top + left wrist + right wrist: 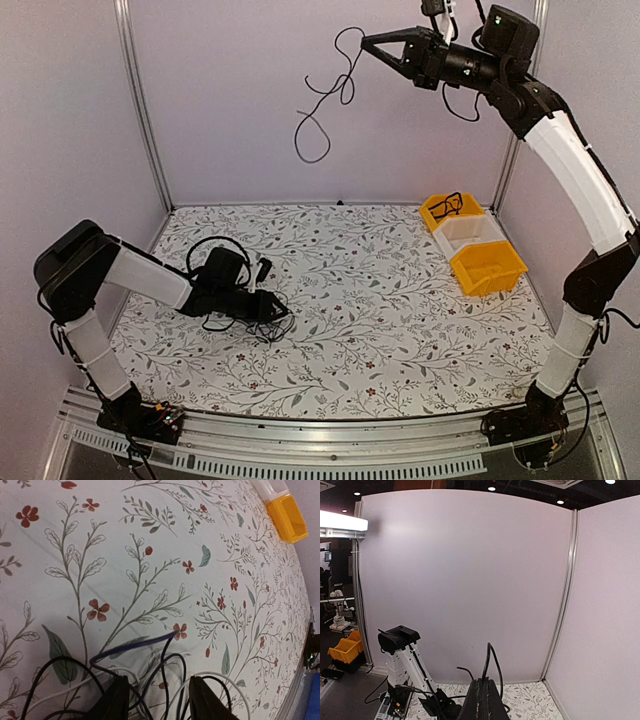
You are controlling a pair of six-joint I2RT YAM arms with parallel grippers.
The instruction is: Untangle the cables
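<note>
Right gripper (pixel 366 42) is up high by the back wall, and I have it pinched tight on one cable (pixel 297 137), which dangles in loops in mid-air. Left gripper (pixel 160 704) is down low on the tabletop (pixel 150 540), jaws partly apart. I'm straddling the other cables (pixel 167 662), a tangled bunch lying on the left side of the flowered surface.
</note>
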